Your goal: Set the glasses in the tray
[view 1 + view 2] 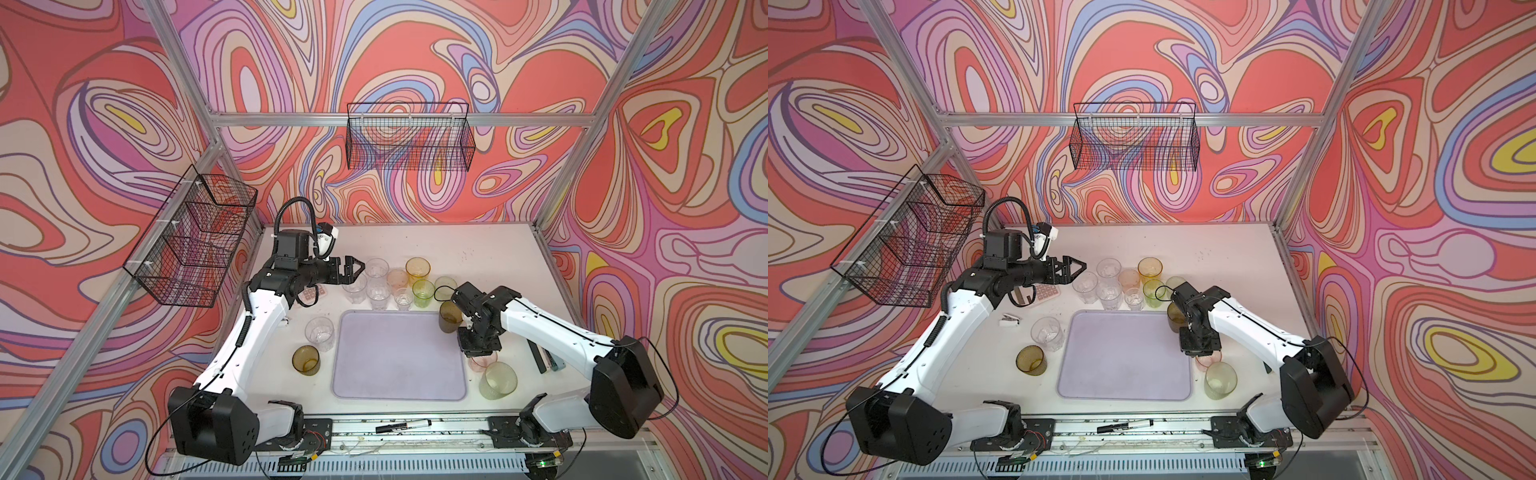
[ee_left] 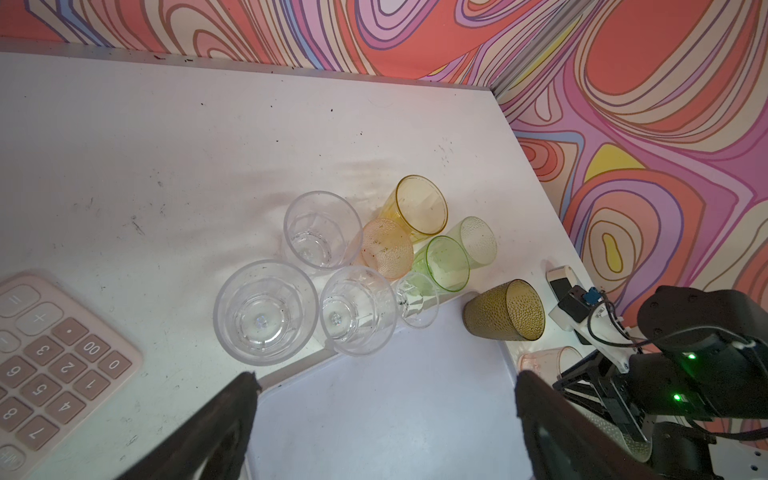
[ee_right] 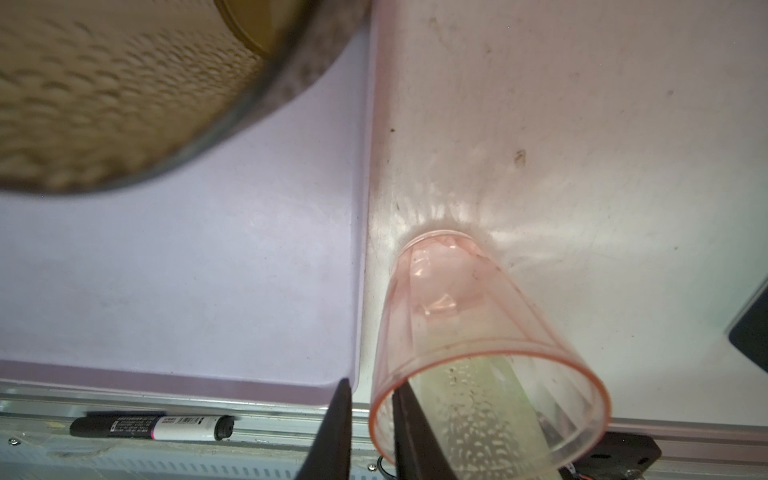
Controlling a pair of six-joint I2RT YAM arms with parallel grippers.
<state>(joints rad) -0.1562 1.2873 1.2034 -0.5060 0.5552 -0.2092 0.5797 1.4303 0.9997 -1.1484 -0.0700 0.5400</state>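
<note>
The lavender tray (image 1: pixel 399 361) lies bare in the middle of the table. My right gripper (image 3: pixel 371 390) points down just off its right edge. One finger is inside the pink glass (image 3: pixel 478 332) and one outside, with a thin gap still showing at the wall. A pale green glass (image 1: pixel 497 380) stands just in front of it. An olive-brown glass (image 1: pixel 450 316) stands at the tray's far right corner. My left gripper (image 2: pixel 384 378) hangs wide open and empty beside a cluster of clear, peach, amber and green glasses (image 1: pixel 397 282) behind the tray. A clear glass (image 1: pixel 319 332) and another olive one (image 1: pixel 305 359) stand left of the tray.
A pink calculator (image 2: pixel 54 345) lies under my left arm. A black marker (image 1: pixel 403 427) rests on the front rail. Dark flat objects (image 1: pixel 544 357) lie by the right table edge. Black wire baskets hang on the back wall (image 1: pixel 409 137) and the left wall (image 1: pixel 195 237).
</note>
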